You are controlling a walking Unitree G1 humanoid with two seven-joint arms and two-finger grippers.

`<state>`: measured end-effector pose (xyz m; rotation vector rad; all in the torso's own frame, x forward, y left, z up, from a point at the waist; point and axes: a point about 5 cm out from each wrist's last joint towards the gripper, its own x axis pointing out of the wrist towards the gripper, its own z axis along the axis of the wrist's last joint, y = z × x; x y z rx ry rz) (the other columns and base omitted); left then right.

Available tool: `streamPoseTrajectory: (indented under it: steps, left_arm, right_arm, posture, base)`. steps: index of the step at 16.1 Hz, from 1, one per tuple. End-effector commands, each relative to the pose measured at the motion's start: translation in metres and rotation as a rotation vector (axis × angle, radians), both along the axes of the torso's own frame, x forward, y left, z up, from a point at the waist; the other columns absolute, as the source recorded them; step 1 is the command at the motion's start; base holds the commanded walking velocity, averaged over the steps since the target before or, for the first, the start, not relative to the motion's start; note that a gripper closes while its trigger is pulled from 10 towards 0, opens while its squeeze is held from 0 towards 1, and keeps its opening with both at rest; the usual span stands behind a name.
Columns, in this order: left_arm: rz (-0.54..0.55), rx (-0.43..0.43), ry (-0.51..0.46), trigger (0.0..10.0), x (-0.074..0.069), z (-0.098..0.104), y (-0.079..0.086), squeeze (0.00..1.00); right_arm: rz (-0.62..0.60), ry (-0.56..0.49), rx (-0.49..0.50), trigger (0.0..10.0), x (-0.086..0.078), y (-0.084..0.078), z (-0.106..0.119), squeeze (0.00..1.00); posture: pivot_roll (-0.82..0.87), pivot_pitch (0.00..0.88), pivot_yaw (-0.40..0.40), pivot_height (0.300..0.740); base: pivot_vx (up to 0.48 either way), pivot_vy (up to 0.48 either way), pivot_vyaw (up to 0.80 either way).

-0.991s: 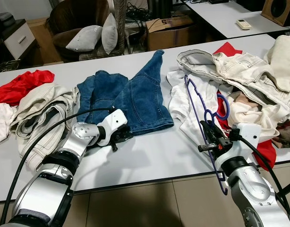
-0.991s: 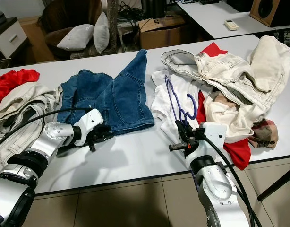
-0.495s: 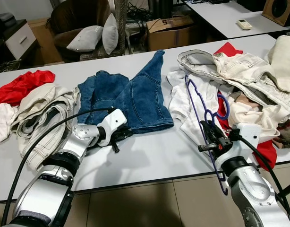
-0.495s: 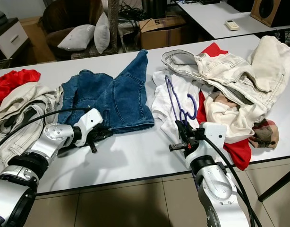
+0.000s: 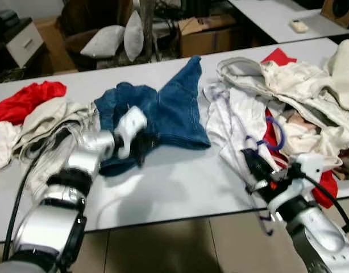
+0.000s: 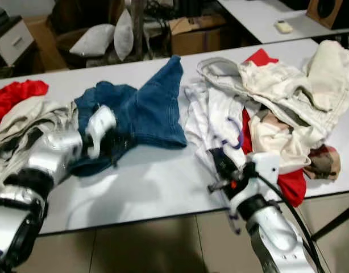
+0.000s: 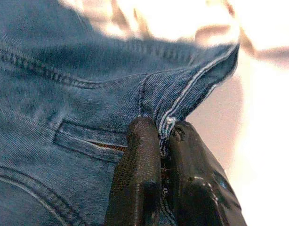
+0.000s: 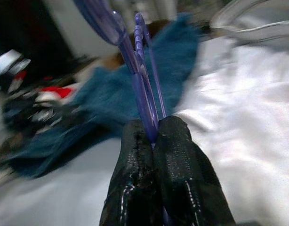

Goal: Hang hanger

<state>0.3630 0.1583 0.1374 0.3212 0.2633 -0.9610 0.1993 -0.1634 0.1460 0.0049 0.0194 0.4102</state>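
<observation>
Right gripper (image 8: 151, 141) clamps the purple hanger (image 8: 137, 70) at four o'clock on the table; left gripper (image 7: 161, 141) pinches the blue jeans' (image 5: 163, 114) waistband at nine o'clock. Next, probably joining them

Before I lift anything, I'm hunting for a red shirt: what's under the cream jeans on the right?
Red cloth pokes out behind and below the cream jeans, beside a white garment. What it is stays covered.

Both eye views motion-blurred
</observation>
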Motion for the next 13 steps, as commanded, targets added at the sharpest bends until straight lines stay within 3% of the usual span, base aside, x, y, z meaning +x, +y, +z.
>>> streamPoseTrajectory:
  steps: [1,3,5,8,10,11,12,13]
  left_arm:
    - [-0.001,-0.028,-0.015,0.0,0.003,0.012,0.003,0.00]
    - [-0.008,-0.059,-0.033,0.0,0.007,0.024,0.001,0.00]
    - [0.096,-0.165,-0.054,0.0,0.018,0.043,0.000,0.00]
    - [0.139,-0.131,-0.053,0.0,0.021,0.043,0.002,0.00]
    - [-0.059,-0.181,0.071,0.0,0.007,0.036,-0.009,0.00]
    - [-0.051,-0.211,0.106,0.0,0.006,0.035,-0.010,0.00]
    - [0.024,-0.295,0.139,0.0,0.011,0.037,-0.008,0.00]
    - [0.199,-0.407,0.234,0.0,0.019,0.035,0.001,0.00]
  right_arm:
    - [0.055,-0.025,0.031,10.0,-0.005,0.001,0.008,0.00]
    - [0.118,-0.024,0.030,10.0,-0.012,-0.002,0.012,0.00]
    - [0.252,0.001,0.009,10.0,-0.027,-0.005,0.018,0.00]
    - [0.275,-0.017,0.019,10.0,-0.031,-0.011,0.027,0.00]
    - [0.276,0.001,-0.012,10.0,-0.034,-0.018,0.027,0.00]
    - [0.279,0.017,-0.026,10.0,-0.036,-0.021,0.026,0.00]
    - [0.280,0.031,-0.036,10.0,-0.037,-0.022,0.024,0.00]
    - [0.284,0.076,-0.076,10.0,-0.041,-0.026,0.019,0.00]
  posture:
    - [-0.07,0.000,0.159,0.740]
    - [-0.07,0.000,0.161,0.740]
    - [-0.08,0.000,0.166,0.740]
    - [-0.08,0.000,0.170,0.740]
    - [-0.09,0.000,0.171,0.740]
    - [-0.09,0.000,0.171,0.740]
    - [-0.09,0.000,0.176,0.740]
    - [-0.09,0.000,0.177,0.740]
  base:
    - [0.000,0.000,0.00]
    - [0.000,0.000,0.00]
    - [0.000,0.000,0.00]
    - [0.000,0.000,0.00]
    - [0.000,0.000,0.00]
    - [0.000,0.000,0.00]
    - [0.000,0.000,0.00]
    - [0.000,0.000,0.00]
